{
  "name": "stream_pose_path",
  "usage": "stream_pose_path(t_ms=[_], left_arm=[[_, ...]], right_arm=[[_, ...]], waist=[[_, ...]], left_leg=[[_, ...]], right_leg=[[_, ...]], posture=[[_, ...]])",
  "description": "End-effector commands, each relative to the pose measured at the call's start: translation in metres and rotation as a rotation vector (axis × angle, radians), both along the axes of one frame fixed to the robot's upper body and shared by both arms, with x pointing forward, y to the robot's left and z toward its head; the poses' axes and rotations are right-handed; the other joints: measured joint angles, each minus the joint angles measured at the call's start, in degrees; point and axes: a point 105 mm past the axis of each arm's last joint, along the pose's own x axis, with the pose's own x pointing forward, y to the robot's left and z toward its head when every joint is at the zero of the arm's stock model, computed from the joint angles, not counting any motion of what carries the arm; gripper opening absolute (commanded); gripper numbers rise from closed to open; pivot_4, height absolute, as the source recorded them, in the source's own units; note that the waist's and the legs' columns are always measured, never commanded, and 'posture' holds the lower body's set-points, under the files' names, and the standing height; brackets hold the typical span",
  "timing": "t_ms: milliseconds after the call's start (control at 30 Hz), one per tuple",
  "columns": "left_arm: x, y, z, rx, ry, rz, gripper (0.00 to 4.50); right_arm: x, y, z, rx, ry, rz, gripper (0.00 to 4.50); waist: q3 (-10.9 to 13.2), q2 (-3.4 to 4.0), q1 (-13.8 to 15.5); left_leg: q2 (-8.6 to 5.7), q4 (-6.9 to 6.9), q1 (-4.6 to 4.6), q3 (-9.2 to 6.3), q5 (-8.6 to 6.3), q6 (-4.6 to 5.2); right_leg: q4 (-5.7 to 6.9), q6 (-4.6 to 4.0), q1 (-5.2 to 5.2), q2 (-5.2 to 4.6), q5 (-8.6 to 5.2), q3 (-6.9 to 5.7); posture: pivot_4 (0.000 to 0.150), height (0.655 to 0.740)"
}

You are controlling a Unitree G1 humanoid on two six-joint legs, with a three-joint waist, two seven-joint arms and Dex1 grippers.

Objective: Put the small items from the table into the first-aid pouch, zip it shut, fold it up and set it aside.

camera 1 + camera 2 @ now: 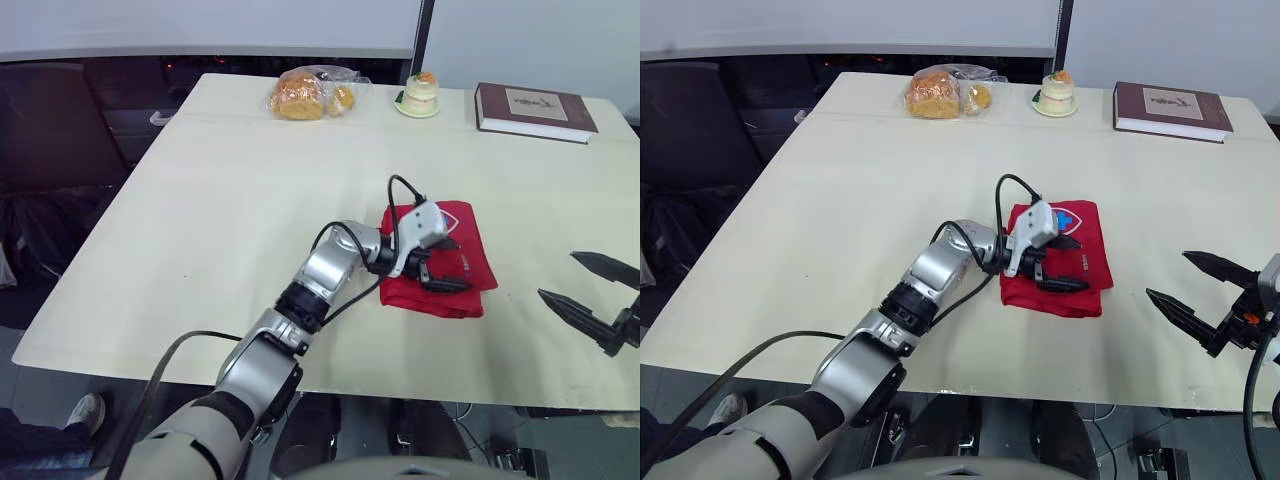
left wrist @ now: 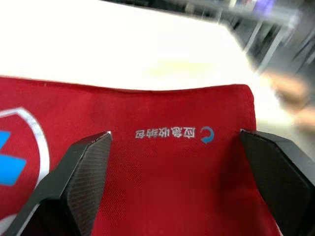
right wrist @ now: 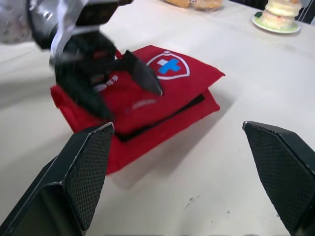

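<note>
Right of centre, the left gripper [image 1: 458, 264], fingers apart, sits over the folded first-aid pouch [image 1: 470, 225] and should pinch both layers squarely; lower right, the right gripper [image 1: 558, 275] hangs spread.

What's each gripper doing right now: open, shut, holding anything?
Left gripper: open, fingers spread over the folded red pouch, not clamped on it.
Right gripper: open, empty, off to the pouch's side.

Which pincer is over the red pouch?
The left pincer, open right over the red pouch; the right pincer, also open, hangs apart from it to its right.
</note>
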Motion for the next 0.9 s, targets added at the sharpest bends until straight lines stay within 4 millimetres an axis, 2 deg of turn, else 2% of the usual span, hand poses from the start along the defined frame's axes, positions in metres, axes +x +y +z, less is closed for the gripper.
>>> stream_pose_path(t_ms=[33,233,367,533,567,600,633,667,700,800,900], left_arm=[[0.001,0.008,-0.032,0.134,-0.107,0.015,4.4],[-0.02,0.016,-0.042,0.189,-0.04,-0.149,4.4],[-0.027,0.018,-0.032,0.126,0.072,-0.204,4.4],[-0.036,0.023,-0.02,0.087,0.205,-0.286,2.06],[-0.038,0.023,-0.014,0.064,0.239,-0.303,1.81],[-0.039,0.024,-0.006,0.036,0.263,-0.325,1.21],[-0.04,0.024,0.001,0.01,0.28,-0.341,0.95],[-0.041,0.024,0.01,-0.028,0.29,-0.355,0.36],[-0.039,0.022,0.02,-0.073,0.298,-0.36,0.08],[-0.026,0.015,0.049,-0.192,0.302,-0.318,0.08],[-0.012,0.006,0.066,-0.268,0.269,-0.257,0.08]], right_arm=[[-0.002,0.005,0.007,-0.014,-0.043,0.013,4.5],[-0.002,0.004,0.007,-0.019,-0.042,0.01,4.5],[-0.003,0.003,0.005,-0.023,-0.04,0.007,4.5],[-0.002,0.003,0.005,-0.027,-0.041,0.005,4.5],[-0.002,0.002,0.005,-0.028,-0.042,0.004,4.5],[-0.002,0.002,0.005,-0.029,-0.042,0.003,4.5],[-0.002,0.002,0.005,-0.03,-0.042,0.003,4.5],[-0.002,0.002,0.005,-0.03,-0.042,0.002,4.5],[-0.002,0.002,0.005,-0.03,-0.042,0.002,4.5],[-0.002,0.002,0.005,-0.029,-0.043,0.002,4.5],[-0.002,0.002,0.005,-0.026,-0.046,0.001,4.5]], waist=[[-0.08,0.04,0.0],[-0.18,0.17,-0.21],[-0.23,0.24,-0.36],[-0.23,0.24,-0.41],[-0.23,0.24,-0.42],[-0.22,0.25,-0.43],[-0.22,0.25,-0.43],[-0.22,0.25,-0.43],[-0.21,0.25,-0.43],[-0.17,0.22,-0.28],[-0.17,0.23,-0.1]], left_leg=[[0.0,0.0,0.0,0.0,0.0,0.0],[0.0,0.0,0.0,0.02,-0.01,0.02],[0.02,-0.01,0.0,0.02,-0.02,0.03],[0.02,-0.01,-0.01,0.03,-0.02,0.04],[0.02,-0.01,-0.01,0.03,-0.02,0.04],[0.02,-0.01,-0.02,0.02,-0.02,0.04],[0.02,-0.01,-0.02,0.02,-0.02,0.04],[0.02,-0.01,-0.03,0.03,-0.02,0.04],[0.02,0.0,-0.05,0.02,-0.02,0.04],[0.03,0.0,-0.09,0.02,-0.02,0.04],[-0.04,0.01,-0.12,0.0,-0.03,0.06]], right_leg=[[-0.01,-0.07,0.0,0.0,-0.04,-0.01],[-0.01,-0.18,0.0,0.05,-0.11,-0.11],[-0.01,-0.18,0.0,0.07,-0.12,-0.13],[-0.02,-0.12,-0.02,0.1,-0.12,-0.14],[-0.02,-0.12,-0.02,0.1,-0.12,-0.14],[-0.01,-0.11,-0.03,0.1,-0.12,-0.14],[-0.01,-0.11,-0.04,0.1,-0.12,-0.14],[-0.01,-0.11,-0.04,0.1,-0.12,-0.14],[0.0,-0.11,-0.07,0.1,-0.12,-0.14],[-0.01,-0.1,-0.1,0.1,-0.12,-0.14],[-0.07,0.07,-0.08,0.09,-0.03,-0.13]], posture=[[0.15,0.7289],[0.15,0.7289],[0.15,0.7289],[0.15,0.7289],[0.15,0.7289],[0.15,0.7289],[0.15,0.7289],[0.15,0.7289],[0.15,0.7289],[0.15,0.7289],[0.15,0.7289]])
